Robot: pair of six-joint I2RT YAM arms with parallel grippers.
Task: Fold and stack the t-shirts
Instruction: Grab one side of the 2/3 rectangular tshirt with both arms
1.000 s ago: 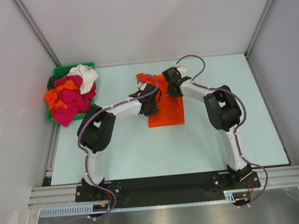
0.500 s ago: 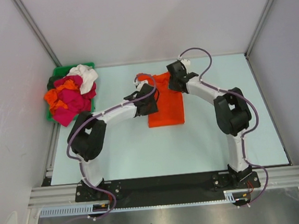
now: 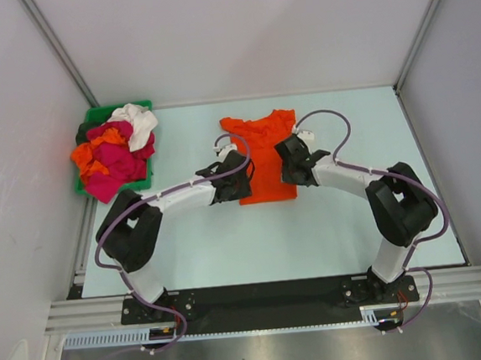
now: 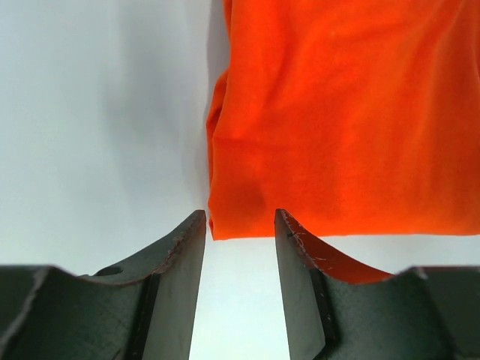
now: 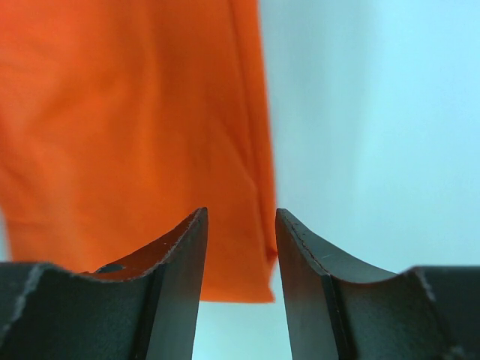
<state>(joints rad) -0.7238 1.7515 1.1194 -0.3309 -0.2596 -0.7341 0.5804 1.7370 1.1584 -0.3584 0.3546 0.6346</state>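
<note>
1. Both claws have drawn back over the orange t-shirt point(image 3: 263, 148) to its near hem, and their jaws, shut a second ago, are now standing apart.
2. The left claw point(image 4: 240, 221) is hovering partly open, gripping nothing. The shirt's near-left corner is lying just beyond its fingertips, with the cloth spreading ahead and rightward.
3. The right claw point(image 5: 241, 217) is hovering partly open and empty too, with the near-right corner lying just ahead and the cloth running off to its left.
4. The shirt is lying flat on the pale table point(image 3: 228, 232) between the two claws.
5. Well off to the left claw's left, a green bin point(image 3: 93, 115) is holding crumpled t-shirts point(image 3: 116, 153).
</note>
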